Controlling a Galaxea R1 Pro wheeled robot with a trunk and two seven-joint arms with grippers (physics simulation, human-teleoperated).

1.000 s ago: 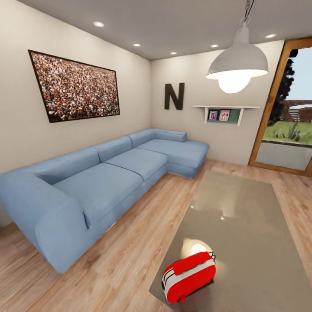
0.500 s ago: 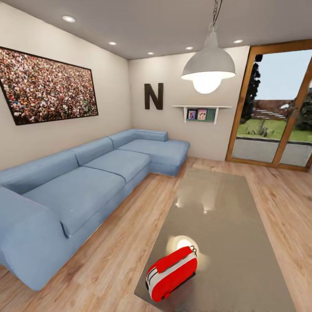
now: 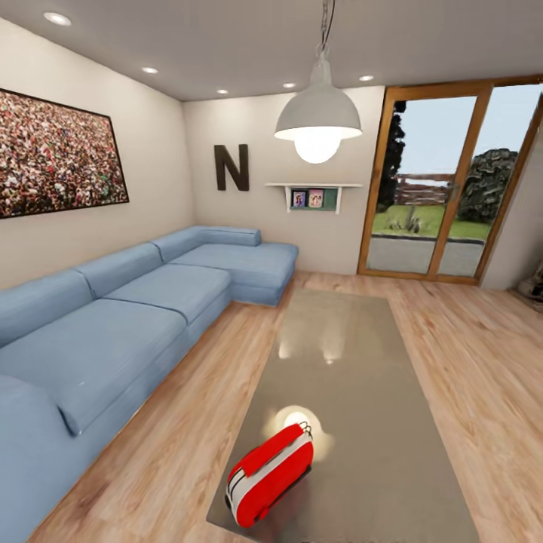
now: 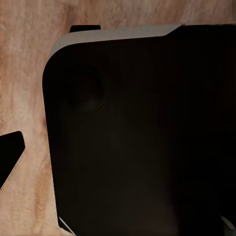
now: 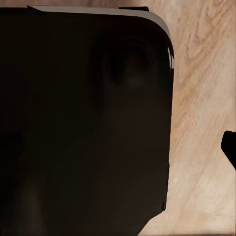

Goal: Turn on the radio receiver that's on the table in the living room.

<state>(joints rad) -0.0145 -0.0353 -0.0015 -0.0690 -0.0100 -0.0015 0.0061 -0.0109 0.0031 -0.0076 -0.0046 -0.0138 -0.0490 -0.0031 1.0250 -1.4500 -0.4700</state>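
The radio receiver stands on the near end of the worktop, straight ahead and low, its long axis slanting away to the right; the sofa lies further left. Claw state: I cannot tell, nor which arm is nearer

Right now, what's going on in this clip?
Nothing is being handled. The head view looks over a living room: the red radio receiver sits untouched at the near end of the long glossy table, with a blue sofa along the left. Both wrist views look down at a dark body over wood floor; the jaws' state cannot be told.
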